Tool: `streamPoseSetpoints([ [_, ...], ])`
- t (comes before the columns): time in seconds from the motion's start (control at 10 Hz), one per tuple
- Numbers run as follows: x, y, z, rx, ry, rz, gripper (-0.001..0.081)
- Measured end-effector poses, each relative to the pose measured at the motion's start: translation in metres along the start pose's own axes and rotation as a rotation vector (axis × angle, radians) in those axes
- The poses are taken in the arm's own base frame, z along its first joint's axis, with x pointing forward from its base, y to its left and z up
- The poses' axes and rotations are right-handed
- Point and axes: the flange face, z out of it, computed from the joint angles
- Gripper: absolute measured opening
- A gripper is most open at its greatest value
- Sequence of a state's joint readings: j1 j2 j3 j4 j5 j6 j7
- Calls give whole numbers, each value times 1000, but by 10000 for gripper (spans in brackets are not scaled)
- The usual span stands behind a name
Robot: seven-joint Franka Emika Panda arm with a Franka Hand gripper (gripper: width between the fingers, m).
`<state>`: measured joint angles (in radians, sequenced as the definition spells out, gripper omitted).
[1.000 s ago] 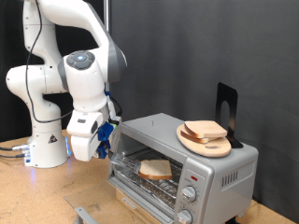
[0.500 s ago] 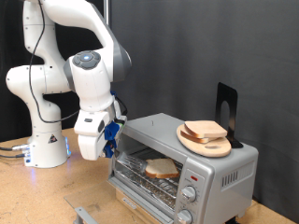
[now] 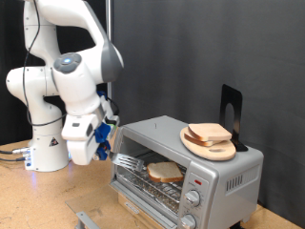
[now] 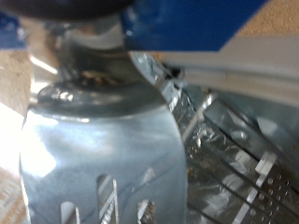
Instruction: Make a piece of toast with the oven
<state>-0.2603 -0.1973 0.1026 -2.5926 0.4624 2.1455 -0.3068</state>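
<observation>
The silver oven stands at the exterior view's right with its door down. The piece of toast lies flat on the wire rack inside. My gripper hangs just outside the oven's opening, on the exterior view's left, shut on a slotted metal spatula. The blade points toward the toast and stops short of it. In the wrist view the spatula blade fills the frame, with the oven's rack beyond it. The toast is hidden in that view.
A wooden plate with two stacked bread slices sits on the oven's top, with a black stand behind it. The arm's white base stands at the exterior view's left on the wooden table. A grey metal piece lies near the bottom edge.
The gripper has barely moved, and the spatula still reaches into the oven's opening. The toast stays on the rack.
</observation>
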Motion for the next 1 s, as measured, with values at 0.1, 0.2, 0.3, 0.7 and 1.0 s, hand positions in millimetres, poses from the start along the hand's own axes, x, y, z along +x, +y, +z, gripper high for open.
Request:
streamPoseSetpoints([
  [0.1, -5, 12, -7, 16, 2, 10, 395],
  [0.2, -9, 21, -13, 30, 8, 20, 395],
  [0.3, -12, 27, -19, 43, 9, 24, 395],
  [0.7, -13, 27, -29, 113, 9, -5, 395],
  [1.0, -20, 25, -70, 206, 36, -36, 395],
])
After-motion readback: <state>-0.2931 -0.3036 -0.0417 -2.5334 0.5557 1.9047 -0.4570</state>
